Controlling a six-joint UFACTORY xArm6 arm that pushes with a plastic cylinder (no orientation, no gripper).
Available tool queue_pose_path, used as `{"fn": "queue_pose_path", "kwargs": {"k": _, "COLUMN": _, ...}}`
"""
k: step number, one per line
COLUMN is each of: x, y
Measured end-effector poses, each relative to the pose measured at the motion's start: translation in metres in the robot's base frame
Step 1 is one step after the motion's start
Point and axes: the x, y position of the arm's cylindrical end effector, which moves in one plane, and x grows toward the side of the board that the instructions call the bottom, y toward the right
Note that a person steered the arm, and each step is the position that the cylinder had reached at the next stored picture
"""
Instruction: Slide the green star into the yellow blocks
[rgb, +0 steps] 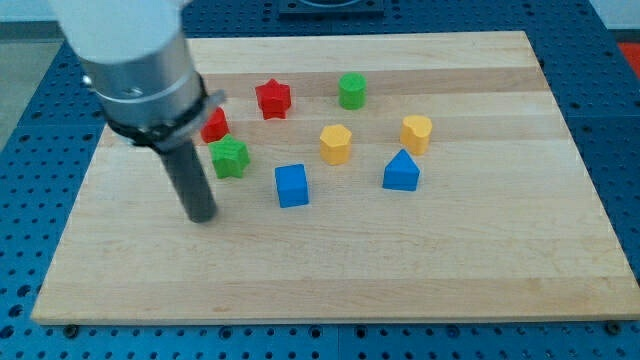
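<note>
The green star (230, 157) lies on the wooden board at the view's left of centre. Two yellow blocks lie to its right: a yellow hexagon-like block (336, 143) near the middle and a yellow heart-like block (417, 132) further right. My tip (203, 216) rests on the board just below and to the left of the green star, a short gap apart from it. The arm's grey body covers the board's upper left.
A red block (214, 125) sits just above the green star, partly hidden by the arm. A red star (272, 98) and a green cylinder (351, 90) lie towards the top. A blue cube (292, 185) and a blue pointed block (401, 172) lie below the yellow blocks.
</note>
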Motion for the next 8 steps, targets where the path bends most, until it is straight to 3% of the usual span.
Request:
{"fn": "queue_pose_path", "kwargs": {"k": 2, "x": -0.038, "y": -0.019}}
{"fn": "queue_pose_path", "kwargs": {"k": 3, "x": -0.069, "y": 0.008}}
{"fn": "queue_pose_path", "kwargs": {"k": 5, "x": -0.069, "y": 0.025}}
{"fn": "queue_pose_path", "kwargs": {"k": 6, "x": -0.069, "y": 0.066}}
{"fn": "queue_pose_path", "kwargs": {"k": 8, "x": -0.1, "y": 0.084}}
